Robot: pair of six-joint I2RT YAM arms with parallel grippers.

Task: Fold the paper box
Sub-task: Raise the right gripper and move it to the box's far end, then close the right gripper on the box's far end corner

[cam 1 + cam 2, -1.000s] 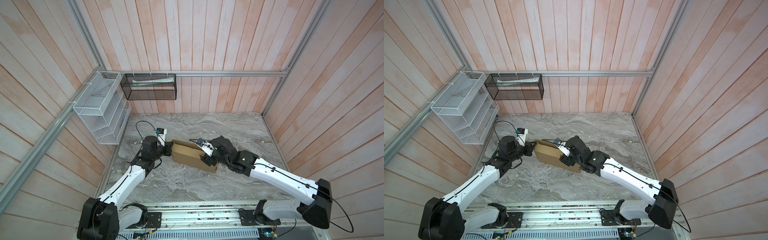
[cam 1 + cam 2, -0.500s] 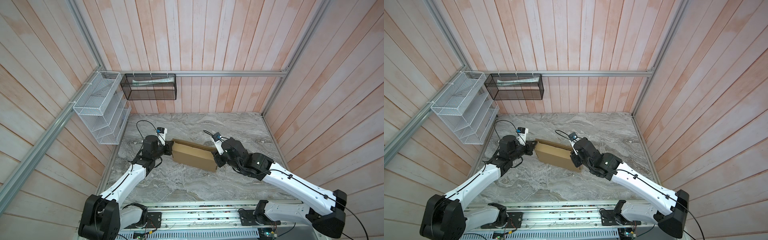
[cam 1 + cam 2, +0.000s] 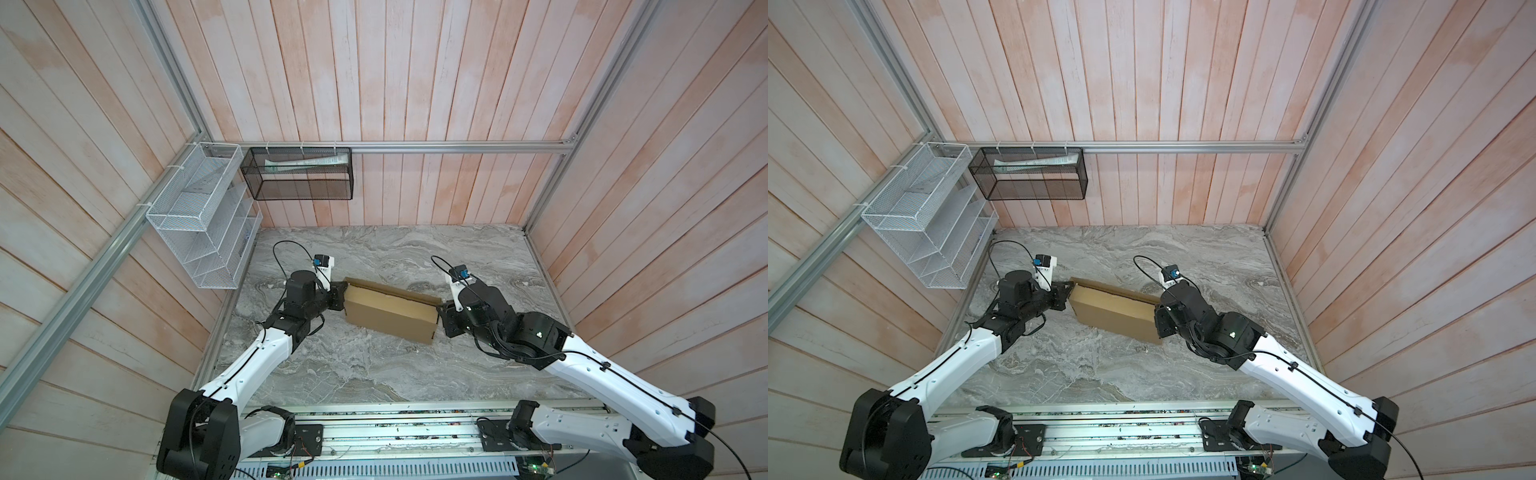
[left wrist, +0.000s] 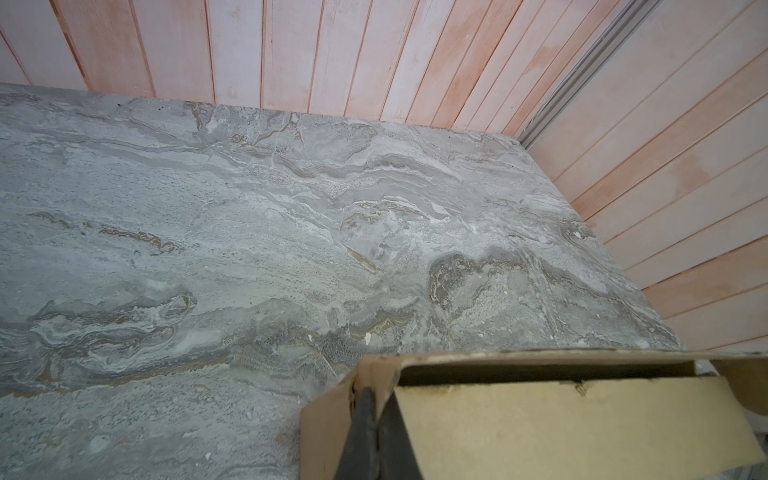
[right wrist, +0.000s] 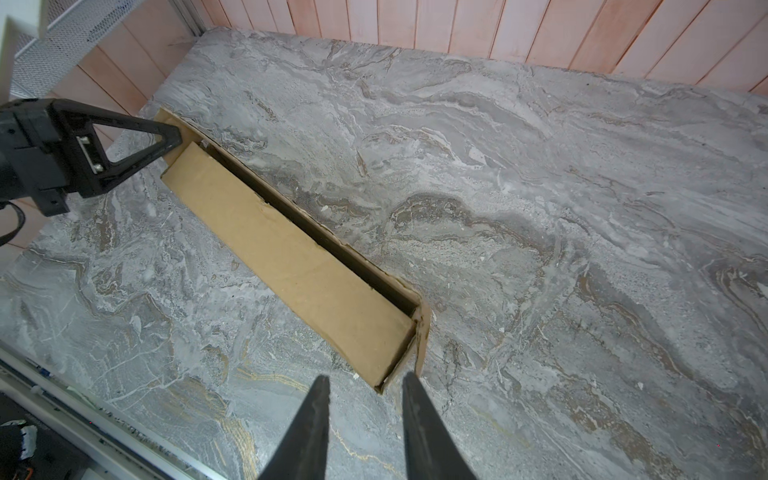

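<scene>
The paper box (image 3: 390, 309) (image 3: 1115, 309) is a long tan cardboard box lying slantwise on the marble table (image 3: 374, 374). Its lid (image 5: 291, 257) lies almost down, with a dark gap along the far wall. My left gripper (image 3: 341, 297) (image 3: 1068, 293) (image 4: 370, 395) is shut on the box's left end wall (image 4: 332, 419). In the right wrist view the left gripper (image 5: 166, 137) shows at the box's far end. My right gripper (image 3: 442, 320) (image 3: 1158, 320) (image 5: 365, 380) stands open just off the box's right end, the near corner (image 5: 380, 388) lying by its tips, nothing pinched.
A white wire rack (image 3: 203, 216) hangs on the left wall and a black mesh basket (image 3: 299, 174) on the back wall. Wooden walls close the table on three sides. A metal rail (image 3: 395, 428) with both arm bases runs along the front edge.
My right gripper has drawn back from above the box's right part to beyond its right end, and its jaws have narrowed. The left gripper has kept its hold.
</scene>
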